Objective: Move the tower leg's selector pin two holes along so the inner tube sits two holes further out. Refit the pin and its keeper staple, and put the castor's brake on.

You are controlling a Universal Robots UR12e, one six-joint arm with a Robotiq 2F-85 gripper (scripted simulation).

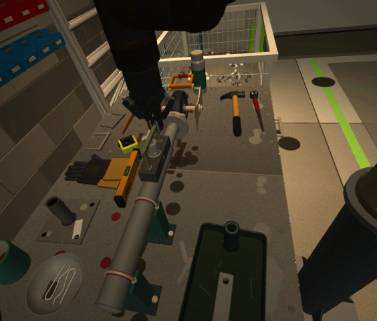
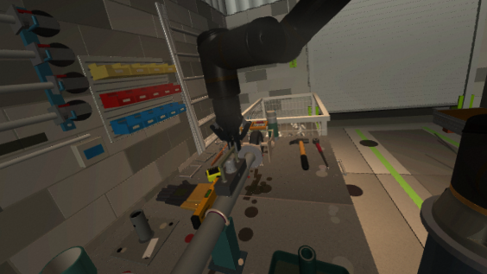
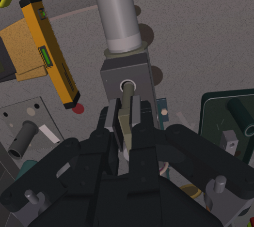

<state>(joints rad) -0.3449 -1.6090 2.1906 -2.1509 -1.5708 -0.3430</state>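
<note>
A leg of the olive keeper staple (image 3: 126,109) runs into a hole in the dark collar block (image 3: 126,79) on the tower leg. My gripper (image 3: 124,116) is at the staple's flat bridge, one finger pad on each side of it. The grey tube (image 1: 132,228) lies along the bench on two teal stands. The collar (image 1: 155,157) sits near its far end. The castor wheel (image 1: 181,101) is just beyond the gripper (image 1: 154,125). Wire staples (image 1: 59,281) lie in a grey dish at the near left.
A white wire basket (image 1: 216,45) stands at the bench's far end. A hammer (image 1: 236,110) and a red-handled tool (image 1: 257,109) lie to the right. An orange level (image 1: 126,178), tape measure (image 1: 127,143) and glove (image 1: 85,170) lie left of the tube. A dark green tray (image 1: 225,273) sits near right.
</note>
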